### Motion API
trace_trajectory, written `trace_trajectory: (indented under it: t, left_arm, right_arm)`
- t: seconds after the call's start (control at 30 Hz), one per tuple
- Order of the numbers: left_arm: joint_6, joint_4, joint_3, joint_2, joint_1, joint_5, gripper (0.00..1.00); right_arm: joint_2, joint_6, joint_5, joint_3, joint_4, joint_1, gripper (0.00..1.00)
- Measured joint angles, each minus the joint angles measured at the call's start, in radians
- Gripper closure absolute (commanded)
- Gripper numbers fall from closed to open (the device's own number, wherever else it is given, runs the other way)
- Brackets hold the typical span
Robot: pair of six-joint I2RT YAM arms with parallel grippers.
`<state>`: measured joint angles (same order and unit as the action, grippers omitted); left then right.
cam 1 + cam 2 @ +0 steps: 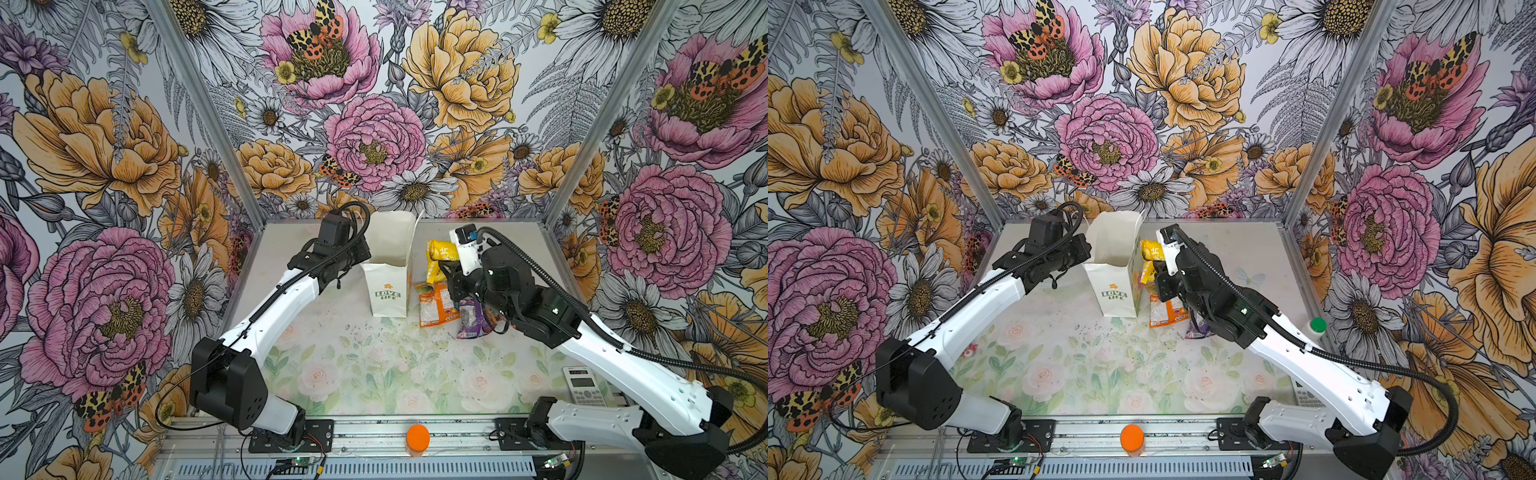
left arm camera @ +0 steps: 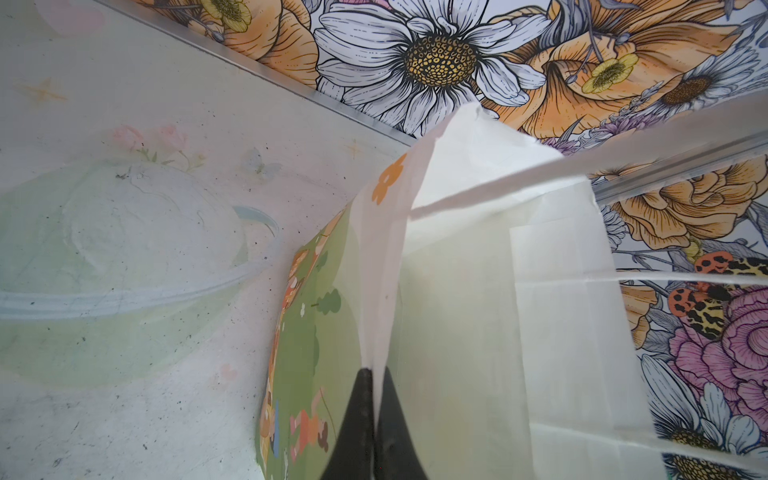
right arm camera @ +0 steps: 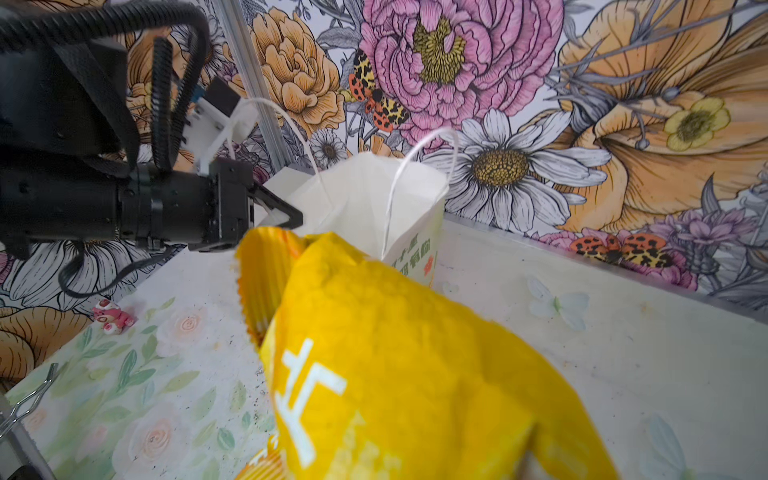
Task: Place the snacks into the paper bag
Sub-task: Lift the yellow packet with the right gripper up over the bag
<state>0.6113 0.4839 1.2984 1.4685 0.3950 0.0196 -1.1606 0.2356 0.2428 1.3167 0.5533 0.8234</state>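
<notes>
Both top views looked down from high above the near edge toward the far side, taking in the whole table [image 1: 374, 374]. The left wrist camera sat close behind the left gripper [image 2: 373, 370], facing the paper bag [image 2: 478, 291]. The right wrist camera looked leftward and far, close over the yellow packet [image 3: 395, 353], at that bag, which all four views shared.
</notes>
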Motion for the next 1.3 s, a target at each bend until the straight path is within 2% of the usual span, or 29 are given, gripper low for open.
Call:
trace_trajectory:
  t: [0.4,0.73,1.1,1.3]
  left_arm:
    - [0.000,0.003,0.006,0.000,0.003,0.000,1.00]
    - [0.000,0.006,0.007,0.000,0.009,0.000,1.00]
    - [0.000,0.006,0.007,0.000,0.009,0.000,1.00]
    - [0.000,0.006,0.007,0.000,0.009,0.000,1.00]
  right_arm:
    - [-0.173,-0.115,-0.051,0.242,-0.130,0.000,1.00]
    - [-0.256,-0.123,-0.055,0.302,-0.269,0.000,1.00]
    - [-0.290,-0.030,-0.029,0.291,-0.525,0.000,1.00]
    - [-0.362,0.047,-0.030,0.293,-0.566,0.000,1.00]
